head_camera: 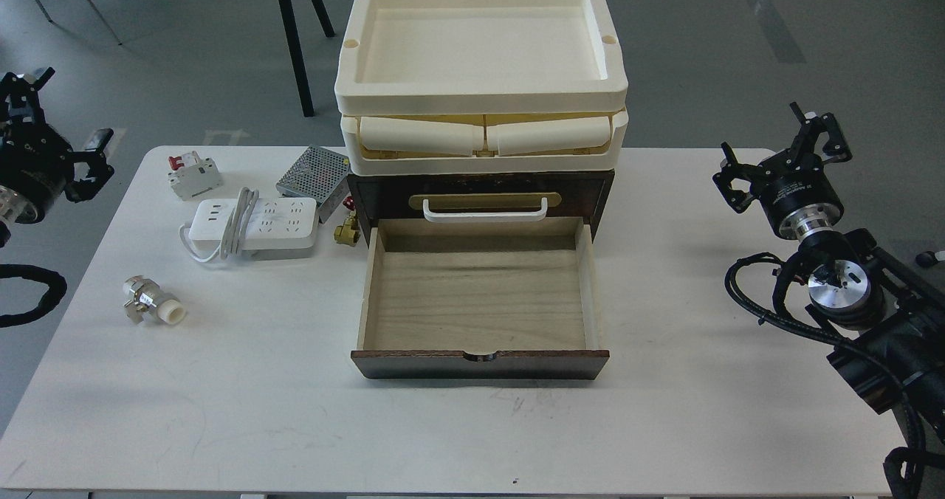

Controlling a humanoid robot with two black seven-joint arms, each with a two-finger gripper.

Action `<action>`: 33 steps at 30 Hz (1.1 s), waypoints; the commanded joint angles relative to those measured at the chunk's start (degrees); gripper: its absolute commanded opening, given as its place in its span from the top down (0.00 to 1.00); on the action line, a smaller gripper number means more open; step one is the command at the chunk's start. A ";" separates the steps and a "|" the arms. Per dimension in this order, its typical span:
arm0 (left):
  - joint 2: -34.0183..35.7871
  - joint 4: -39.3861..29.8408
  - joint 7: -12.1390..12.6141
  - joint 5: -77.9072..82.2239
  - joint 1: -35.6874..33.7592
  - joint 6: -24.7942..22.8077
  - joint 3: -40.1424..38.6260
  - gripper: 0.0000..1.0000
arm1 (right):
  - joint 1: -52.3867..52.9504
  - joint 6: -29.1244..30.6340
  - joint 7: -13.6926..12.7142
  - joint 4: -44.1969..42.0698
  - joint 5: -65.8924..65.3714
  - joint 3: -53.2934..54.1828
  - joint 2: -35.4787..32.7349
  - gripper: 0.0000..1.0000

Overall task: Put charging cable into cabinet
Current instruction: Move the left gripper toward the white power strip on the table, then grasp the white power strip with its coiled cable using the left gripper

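Note:
The charging cable [255,219], a flat white power strip with its cord looped around it, lies on the table left of the cabinet. The cabinet [480,187] is a dark brown chest; its pale-wood-lined drawer [478,300] is pulled out toward me and holds nothing. My left gripper [59,121] is open and empty, off the table's left edge and well left of the power strip. My right gripper [775,150] is open and empty at the table's right edge, far from the cabinet.
A small white circuit breaker [193,175] and a perforated metal box [313,173] lie behind the power strip. A brass fitting [345,231] sits by the drawer's left corner. A metal fitting with a white cap [153,305] lies front left. Cream trays [480,93] are stacked on the cabinet.

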 commanded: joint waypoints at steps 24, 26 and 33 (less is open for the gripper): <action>-6.17 -9.34 3.33 92.06 -2.25 24.14 14.62 0.10 | -0.18 0.07 0.03 0.34 -0.09 -0.36 -0.01 0.00; -7.93 -6.35 3.33 91.97 -2.69 24.75 16.19 0.10 | -0.18 0.07 0.03 0.34 -0.09 -0.36 -0.01 0.00; -14.26 5.52 3.16 91.00 -5.33 28.09 19.90 0.15 | -0.18 0.07 0.03 0.43 -0.09 -0.36 -0.01 0.00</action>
